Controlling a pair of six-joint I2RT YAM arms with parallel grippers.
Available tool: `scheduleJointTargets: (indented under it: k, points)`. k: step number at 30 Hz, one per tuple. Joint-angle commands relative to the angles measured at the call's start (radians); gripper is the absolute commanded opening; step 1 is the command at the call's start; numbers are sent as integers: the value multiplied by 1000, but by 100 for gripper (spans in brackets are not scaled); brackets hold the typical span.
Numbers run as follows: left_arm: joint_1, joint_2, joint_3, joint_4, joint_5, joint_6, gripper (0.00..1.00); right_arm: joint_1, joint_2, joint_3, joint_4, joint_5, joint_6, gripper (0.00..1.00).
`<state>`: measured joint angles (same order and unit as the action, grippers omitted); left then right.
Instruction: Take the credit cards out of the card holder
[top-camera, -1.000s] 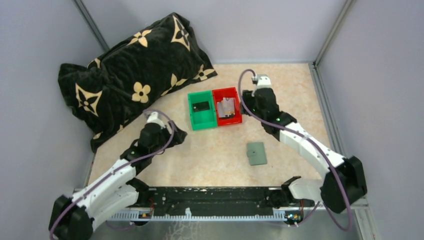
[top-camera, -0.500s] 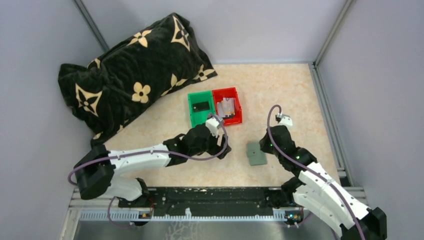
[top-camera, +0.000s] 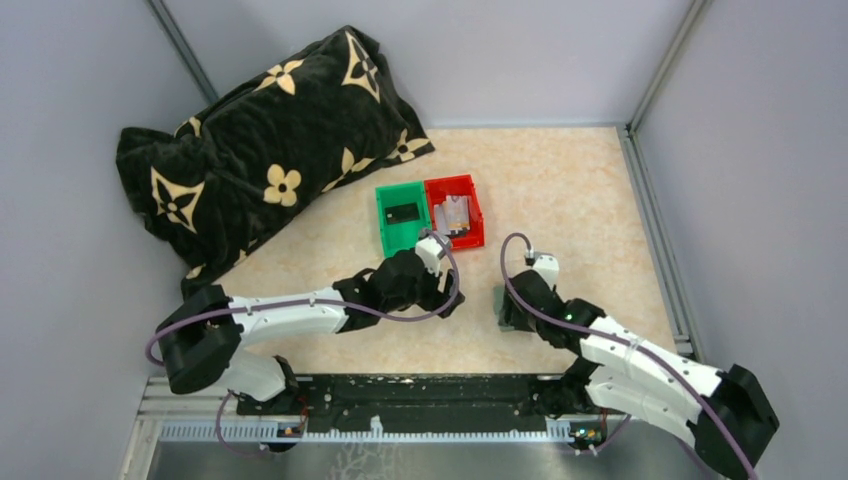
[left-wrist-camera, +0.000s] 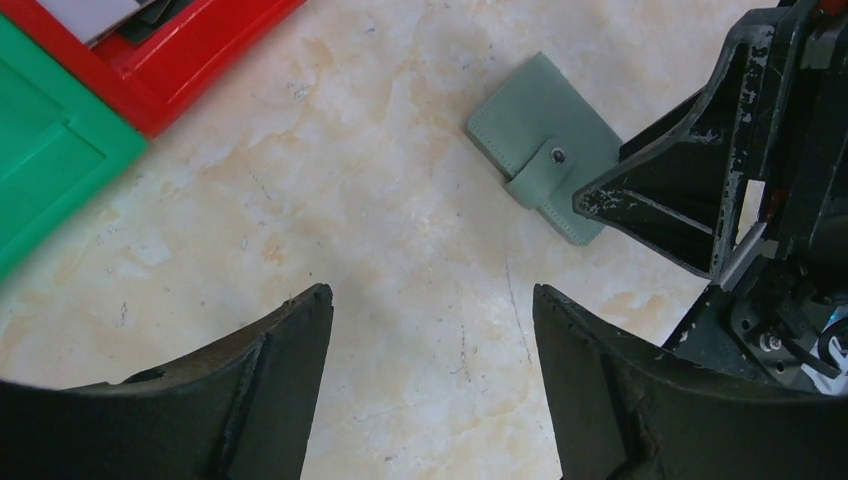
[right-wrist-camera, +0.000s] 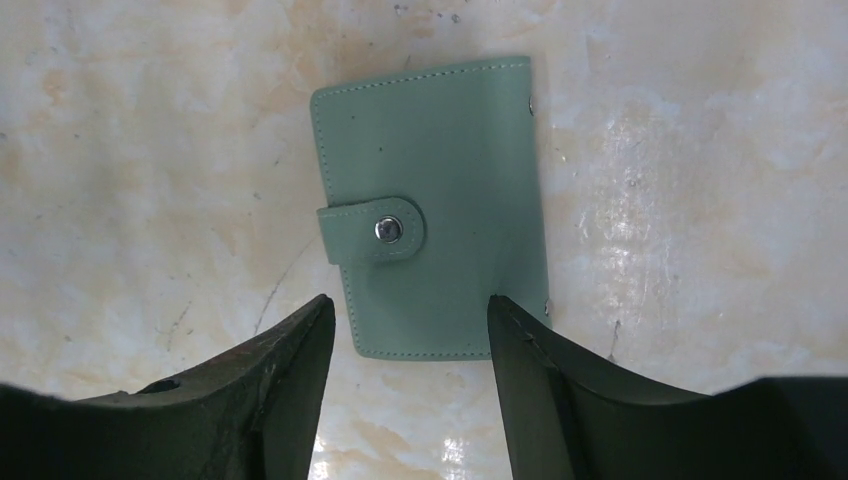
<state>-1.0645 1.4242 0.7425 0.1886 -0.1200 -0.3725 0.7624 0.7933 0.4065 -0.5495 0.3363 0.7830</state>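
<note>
Your right gripper (right-wrist-camera: 408, 308) has its jaws spread apart with nothing between them, and they are at the near short end of the card holder (right-wrist-camera: 435, 205). The holder's long axis runs straight away from the gripper, tilted only slightly, but the jaws bracket only part of its width. You cannot tell from the wrist view whether the fingertips touch it or hang just above it. The holder lies flat on the table (top-camera: 560, 180) and is closed. Its snap tab (right-wrist-camera: 375, 230) wraps in from one long edge and is fastened at the middle, so it looks as if that tab must come undone before anything slides out. Your left gripper (left-wrist-camera: 430, 295) is also open and empty, a short way off from the holder's tab-side long edge, so the right arm is plainly the nearer one. Count one card holder and no credit cards showing at it. Beyond the holder, on the side away from the arms, one red bin (top-camera: 455, 212) and one green bin (top-camera: 400, 222) stand touching side by side. Pale and dark flat things lie in the red one, too small to name. Farther still from the holder, past the green bin, lies one dark flowered pillow (top-camera: 260, 150).
</note>
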Motion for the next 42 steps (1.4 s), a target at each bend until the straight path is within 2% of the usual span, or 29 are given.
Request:
scheduleJointTargets:
  k: [1, 10, 15, 17, 18, 21, 22, 25, 30, 31, 33, 37, 40, 42]
  points:
    - [-2, -40, -47, 19, -24, -29, 80, 26, 88, 43, 80, 83, 8, 59]
    - [-2, -56, -98, -9, -63, -34, 81, 28, 211, 88, 162, 130, -1, 54]
    - [-2, -65, -120, -4, -69, -40, 81, 49, 227, 133, 125, 179, -4, 53]
    - [-2, -70, -126, 30, -29, -9, 83, 57, 199, 142, 87, 202, 9, 50]
    - [-3, -72, -134, 75, 34, 36, 85, 57, 175, 142, 74, 205, 20, 46]
    - [-5, -62, -160, 255, 174, 217, 91, 46, 85, 134, 42, 206, 58, 18]
    - [-5, -49, -155, 299, 207, 269, 91, 36, 62, 131, 39, 199, 58, 12]
    - [-6, 25, -88, 371, 260, 400, 92, -7, 35, 126, 22, 191, 46, 7]
    - [-5, 235, 108, 368, 348, 514, 89, -43, 58, 114, 61, 159, 12, 8]
    - [-5, 266, 141, 347, 349, 519, 88, -45, 68, 114, 73, 154, 2, 13]
    - [-4, 302, 174, 319, 333, 515, 87, -44, 95, 125, 91, 137, -18, 32]
    - [-5, 243, 75, 385, 281, 463, 86, -41, 162, 151, 132, 95, -60, 53]
    - [-5, 144, -35, 408, 243, 420, 78, -27, 213, 170, 137, 100, -83, 55]
    - [-5, 69, -99, 396, 216, 406, 76, -13, 251, 177, 142, 98, -95, 55]
